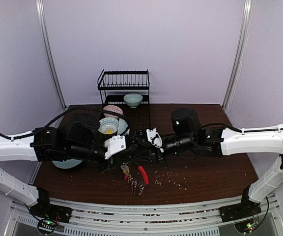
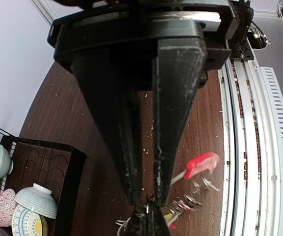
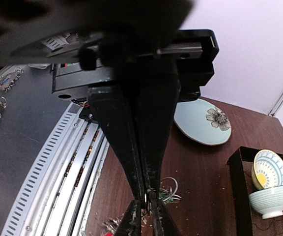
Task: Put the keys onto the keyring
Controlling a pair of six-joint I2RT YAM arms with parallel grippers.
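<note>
From above, the left gripper (image 1: 135,150) and right gripper (image 1: 150,149) meet tip to tip over the middle of the tabletop (image 1: 215,174). The keyring (image 1: 142,173), with its red clip, lies or hangs just below them, and its bunch of keys (image 1: 134,186) is on the near side. You cannot tell from here whether the bunch rests on the wood.

In the left wrist view, your left jaws are drawn almost together on a small glint of metal at their tips. This looks like the thin ring itself. The red clip (image 2: 202,164) and tagged keys (image 2: 186,201) trail off to one side.

In the right wrist view, the right jaws are likewise closed on that same glint, nose to nose with the left tips. A wire loop (image 3: 167,192) lies just beyond them.

Both pinches are at the very fingertips, so a slip is likely. Hold one gripper steady as the anchor and move only the other, in small turns along the ring's curve. Avoid pulling the two apart, and watch both wrist views, since the overhead view hides the contact.
</note>
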